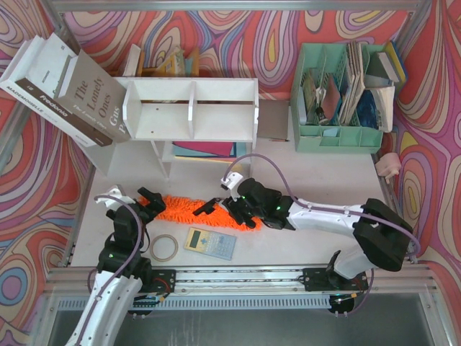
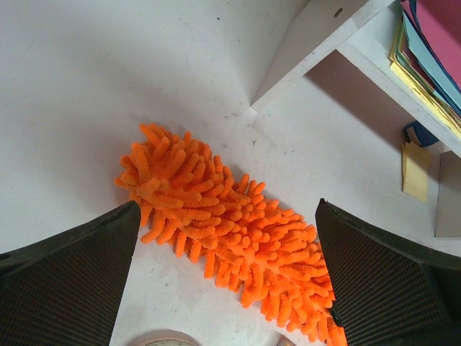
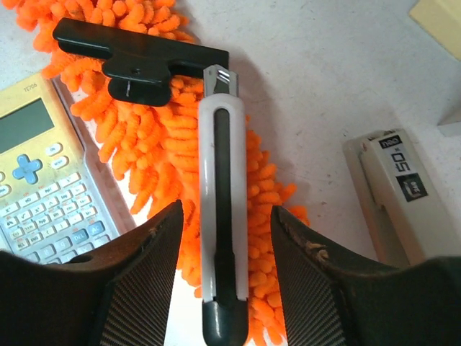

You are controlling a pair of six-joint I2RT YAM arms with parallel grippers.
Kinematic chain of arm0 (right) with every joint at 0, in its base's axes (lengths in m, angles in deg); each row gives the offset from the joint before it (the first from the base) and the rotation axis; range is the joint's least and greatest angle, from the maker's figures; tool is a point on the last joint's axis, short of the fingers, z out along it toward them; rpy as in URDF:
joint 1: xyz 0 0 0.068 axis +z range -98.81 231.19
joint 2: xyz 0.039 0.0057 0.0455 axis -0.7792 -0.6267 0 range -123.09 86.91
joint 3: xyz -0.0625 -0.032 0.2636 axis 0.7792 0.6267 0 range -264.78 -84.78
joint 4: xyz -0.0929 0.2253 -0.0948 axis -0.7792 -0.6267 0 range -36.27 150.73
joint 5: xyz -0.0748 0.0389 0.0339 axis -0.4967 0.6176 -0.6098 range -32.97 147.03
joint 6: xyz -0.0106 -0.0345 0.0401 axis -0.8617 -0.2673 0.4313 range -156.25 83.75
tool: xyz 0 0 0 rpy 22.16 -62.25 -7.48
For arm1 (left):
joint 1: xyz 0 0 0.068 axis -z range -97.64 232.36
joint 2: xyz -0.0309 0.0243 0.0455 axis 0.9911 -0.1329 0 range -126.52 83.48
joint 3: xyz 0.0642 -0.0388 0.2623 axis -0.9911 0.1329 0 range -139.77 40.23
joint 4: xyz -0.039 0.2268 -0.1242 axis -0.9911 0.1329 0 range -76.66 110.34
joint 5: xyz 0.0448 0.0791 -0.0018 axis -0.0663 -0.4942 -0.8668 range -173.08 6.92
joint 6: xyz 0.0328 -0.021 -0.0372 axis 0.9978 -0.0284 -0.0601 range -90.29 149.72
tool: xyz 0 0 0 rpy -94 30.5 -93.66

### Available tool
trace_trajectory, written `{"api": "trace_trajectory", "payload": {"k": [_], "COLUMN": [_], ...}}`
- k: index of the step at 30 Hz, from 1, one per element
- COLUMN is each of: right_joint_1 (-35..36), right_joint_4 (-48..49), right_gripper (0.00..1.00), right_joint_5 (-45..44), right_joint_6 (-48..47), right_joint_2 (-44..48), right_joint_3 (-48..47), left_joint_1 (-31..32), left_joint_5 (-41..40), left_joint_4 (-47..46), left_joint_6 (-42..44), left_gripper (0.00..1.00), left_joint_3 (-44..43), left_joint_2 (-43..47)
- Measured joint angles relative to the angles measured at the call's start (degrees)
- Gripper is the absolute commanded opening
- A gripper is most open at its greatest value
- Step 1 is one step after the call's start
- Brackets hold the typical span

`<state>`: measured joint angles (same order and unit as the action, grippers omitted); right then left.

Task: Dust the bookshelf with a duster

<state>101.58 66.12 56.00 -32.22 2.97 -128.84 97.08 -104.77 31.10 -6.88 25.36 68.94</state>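
Your duster (image 1: 184, 207) lies on the table (image 1: 310, 173) before the bookshelf (image 1: 216, 90), its long axis running left to right. The left claw (image 2: 227, 209) gapes wide over its left end. The right claw (image 3: 227, 210) is half-narrowed astride a white cutter (image 3: 209, 144), untouched, which only the right wrist view shows.

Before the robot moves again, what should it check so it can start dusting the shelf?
1. Duster lying free on the table: ok.
2. Left gripper open above the fluff: ok.
3. Right gripper around the duster alone: not ok. Its jaws straddle a white box cutter lying on the fluff.
4. Calculator clear of the fluff: not ok. The strands reach its edge.
5. Bookshelf standing upright: ok.
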Motion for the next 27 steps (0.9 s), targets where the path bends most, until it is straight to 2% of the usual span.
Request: {"api": "trace_trajectory", "payload": {"k": [20,27], "right_joint_1": [2.32,2.58], "right_joint_4": [-0.68,-0.83], "right_gripper": [0.45,0.36], "right_joint_5": [-2.21,-3.08], "right_joint_6": [-0.83,-1.07], "right_joint_2": [-6.21,-6.84], "right_joint_3": [-2.82,-2.93], "left_joint_1": [-0.02,0.00], "left_joint_5": [1.11,1.14], "left_joint_4": [-1.20,-1.20], "left_joint_6": [0.90,0.94], "left_gripper": [0.98,0.98], "left_joint_3": [0.24,0.33], "left_joint_2": [0.00,0.02]}}
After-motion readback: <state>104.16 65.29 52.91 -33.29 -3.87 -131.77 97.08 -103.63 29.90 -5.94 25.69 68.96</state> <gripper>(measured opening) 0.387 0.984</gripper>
